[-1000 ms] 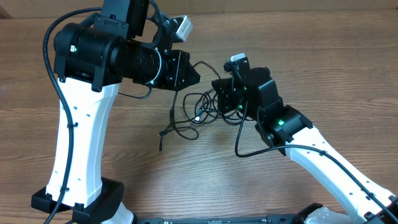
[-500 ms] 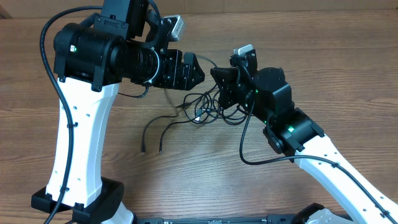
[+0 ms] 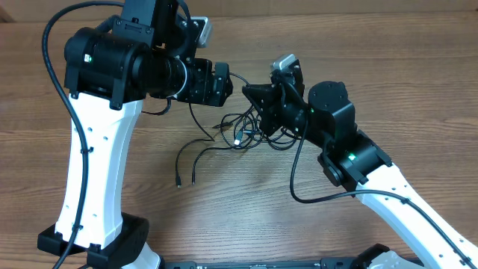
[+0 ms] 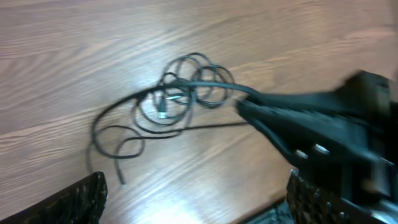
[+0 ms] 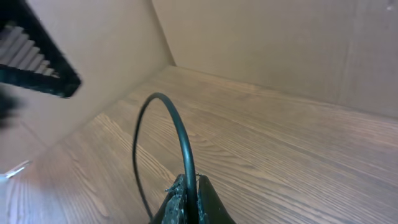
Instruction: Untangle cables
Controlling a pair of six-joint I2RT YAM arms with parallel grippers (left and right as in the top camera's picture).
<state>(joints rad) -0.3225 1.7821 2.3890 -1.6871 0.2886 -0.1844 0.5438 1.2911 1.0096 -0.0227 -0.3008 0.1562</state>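
The cables (image 3: 240, 131) lie as a loose tangle of thin black loops on the wooden table between the arms, with two free ends (image 3: 179, 182) trailing to the lower left. The left wrist view shows the same tangle (image 4: 180, 93) ahead of my left gripper (image 4: 196, 190), which is open with nothing between its fingers (image 4: 81, 199). In the overhead view the left gripper (image 3: 224, 82) hovers just left of the tangle. My right gripper (image 5: 189, 193) is shut on one cable strand (image 5: 181, 134) that arches up from its jaws. It sits above the tangle's right side (image 3: 252, 93).
Cardboard walls (image 5: 267, 43) close off the table's far side. The left arm's white column and black base (image 3: 97, 187) stand at the front left. A thicker black arm cable (image 3: 299, 183) loops beside the right arm.
My left gripper has opened and let go of the cable, drawing back to the left. The freed ends fell and spread toward the lower left. The right gripper lifted slightly, still shut on its strand.
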